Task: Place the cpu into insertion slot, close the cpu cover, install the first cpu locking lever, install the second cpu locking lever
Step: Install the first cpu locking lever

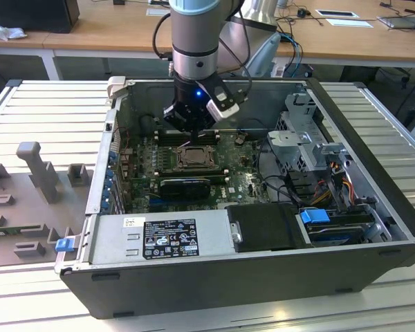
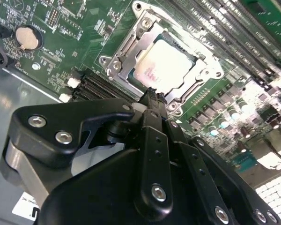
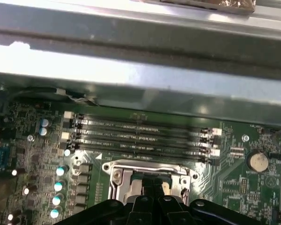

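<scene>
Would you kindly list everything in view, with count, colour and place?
computer case: one, dark grey, open on the ribbed metal table.
circuit board: one, green, inside the case.
cpu: one, pale silvery, seated in the insertion slot.
cpu cover: one, silvery, closed around the cpu.
memory slots: eight, black, beside the socket.
coin battery: one, silvery, on the board.
gripper: one, black, fingers together at the socket's edge.
</scene>
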`<state>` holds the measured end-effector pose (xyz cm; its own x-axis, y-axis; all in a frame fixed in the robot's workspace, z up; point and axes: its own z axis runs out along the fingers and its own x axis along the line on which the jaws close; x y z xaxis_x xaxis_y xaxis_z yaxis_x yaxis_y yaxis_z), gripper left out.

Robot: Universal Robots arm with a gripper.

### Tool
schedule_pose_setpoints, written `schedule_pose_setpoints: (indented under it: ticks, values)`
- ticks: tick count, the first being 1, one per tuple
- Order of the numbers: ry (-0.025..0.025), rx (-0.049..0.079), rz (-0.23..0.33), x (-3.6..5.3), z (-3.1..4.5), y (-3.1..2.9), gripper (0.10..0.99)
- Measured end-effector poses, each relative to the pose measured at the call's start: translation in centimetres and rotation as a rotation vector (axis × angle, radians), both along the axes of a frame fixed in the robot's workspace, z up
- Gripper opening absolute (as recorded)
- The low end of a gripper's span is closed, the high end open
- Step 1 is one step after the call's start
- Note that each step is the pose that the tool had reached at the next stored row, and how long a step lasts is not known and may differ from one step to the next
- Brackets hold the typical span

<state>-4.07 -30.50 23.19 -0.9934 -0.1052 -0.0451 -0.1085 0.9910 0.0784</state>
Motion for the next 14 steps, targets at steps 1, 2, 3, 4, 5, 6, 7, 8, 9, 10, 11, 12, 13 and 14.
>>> schedule_pose_setpoints:
  ticks: [1, 2, 3, 4, 5, 6, 7, 8, 9, 10, 11, 12, 13, 14]
  values:
    - [-0.0002, 0.0, 0.0, 0.0, -0.07, 0.24, 0.106]
    - [-0.0001, 0.0, 0.0, 0.0, -0.15, 0.47, 0.106]
    - [-0.0001, 0.0, -0.002, 0.0, -0.22, 0.68, 0.106]
    - [-0.0001, 0.0, -0.009, 0.02, -0.25, 0.78, 0.106]
    - [-0.0001, 0.0, -0.014, 0.02, -0.26, 0.83, 0.106]
    - [-0.0001, 0.0, -0.02, 0.03, -0.28, 0.9, 0.106]
    - [-0.0002, 0.0, -0.024, 0.08, -0.3, 1.15, 0.106]
    - [-0.0002, 0.001, -0.024, 0.11, -0.32, 1.48, 0.106]
    - [-0.0001, 0.001, -0.024, 0.14, -0.33, 1.68, 0.106]
    - [-0.0001, 0.001, -0.024, 0.18, -0.35, 1.81, 0.106]
    - [0.0, 0.001, -0.024, 0.33, -0.4, 1.94, 0.106]
    - [-0.0001, 0.001, -0.024, 0.59, -0.51, 2.09, 0.106]
    - [-0.0001, 0.001, -0.024, 0.9, -0.69, 2.26, 0.106]
    - [-0.0002, 0.001, -0.024, 1.04, -0.83, 2.31, 0.106]
